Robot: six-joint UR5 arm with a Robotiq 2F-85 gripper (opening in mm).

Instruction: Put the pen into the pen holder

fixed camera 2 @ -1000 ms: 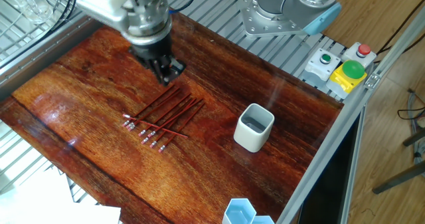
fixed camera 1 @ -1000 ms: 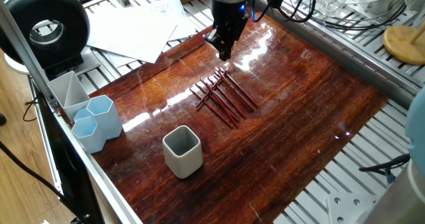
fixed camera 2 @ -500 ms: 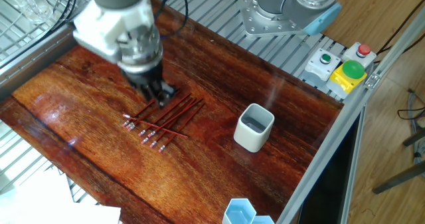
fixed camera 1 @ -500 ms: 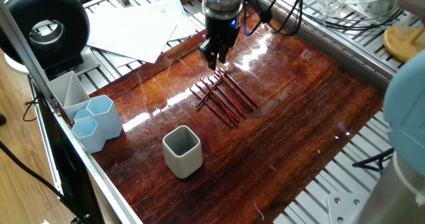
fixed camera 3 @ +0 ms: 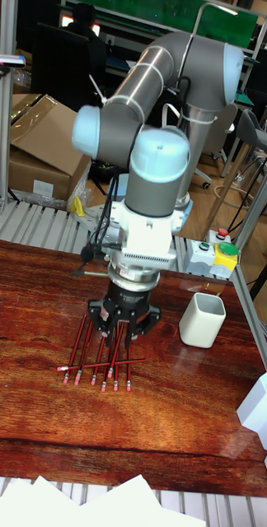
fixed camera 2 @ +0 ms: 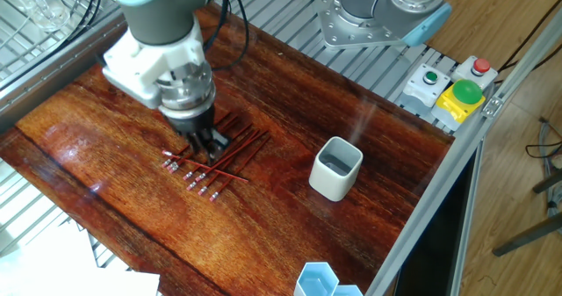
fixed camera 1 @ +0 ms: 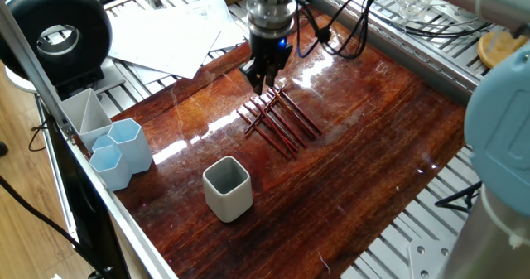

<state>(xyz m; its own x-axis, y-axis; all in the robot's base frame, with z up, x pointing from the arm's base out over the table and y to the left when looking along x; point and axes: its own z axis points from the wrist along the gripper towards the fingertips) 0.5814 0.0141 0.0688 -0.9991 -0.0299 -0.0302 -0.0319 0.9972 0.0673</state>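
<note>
Over the red pens (fixed camera 1: 277,117) mid-table, my gripper (fixed camera 1: 260,82) hangs, jaws open; the pen holder (fixed camera 1: 227,188) stands well apart near the table's edge.

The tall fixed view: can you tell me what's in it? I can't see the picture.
A big grey robot arm reaches down so its gripper is right over a bunch of red pens lying on a shiny brown wooden table. An off-white pen holder stands upright to the right of the pens, apart from them.
</note>
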